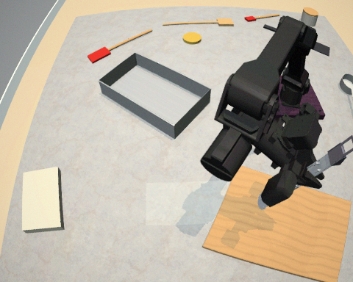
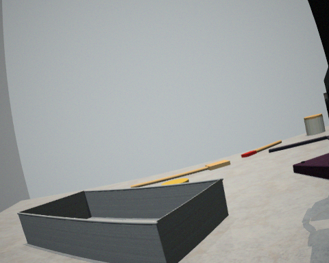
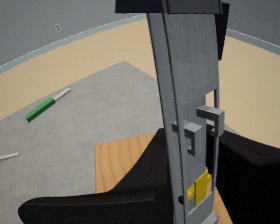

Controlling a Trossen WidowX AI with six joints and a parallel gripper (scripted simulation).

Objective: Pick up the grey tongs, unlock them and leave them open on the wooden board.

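The end effector (image 1: 301, 177) grasped the grey tongs (image 1: 332, 158) above the wooden board (image 1: 282, 225) at lower right, the roasting tin (image 1: 155, 95) empty; unlocking, placing and release apparently remained.

Red spatula (image 1: 98, 54): far side, wooden handle.
Yellow disc (image 1: 192, 37): flat on the surface.
Pale spatula (image 1: 225, 21): beside the disc.
Lidded jar (image 1: 309, 16): upright, far corner.
Cream block (image 1: 42, 199): near left.
White ladle (image 1: 352, 91): right edge.
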